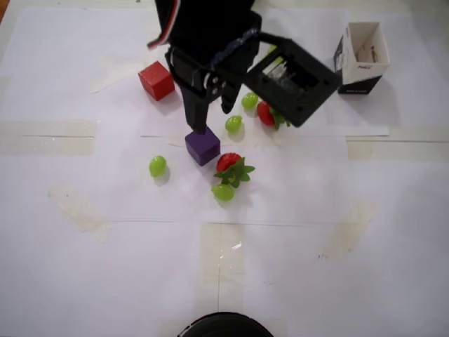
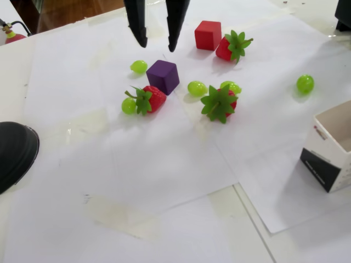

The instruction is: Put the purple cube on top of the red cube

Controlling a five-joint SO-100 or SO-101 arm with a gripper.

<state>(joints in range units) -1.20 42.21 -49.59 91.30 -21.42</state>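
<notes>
The purple cube [image 1: 203,146] [image 2: 163,76] rests on the white paper near the middle, with a strawberry [image 1: 232,168] [image 2: 149,98] close beside it. The red cube [image 1: 156,80] [image 2: 208,35] sits apart from it, up and to the left in the overhead view. My black gripper [image 1: 212,118] [image 2: 157,44] hangs open just above the purple cube with nothing between its fingers. In the fixed view its two fingertips [image 2: 141,40] point down over the cube's far side, not touching it.
Another strawberry [image 2: 233,46] lies next to the red cube, and a third [image 1: 271,114] [image 2: 220,102] to the right. Several green grapes [image 1: 158,166] [image 2: 305,84] are scattered around. An open box [image 1: 361,56] [image 2: 334,148] stands at the right, and a black round object [image 1: 224,326] [image 2: 13,153] sits at the table edge.
</notes>
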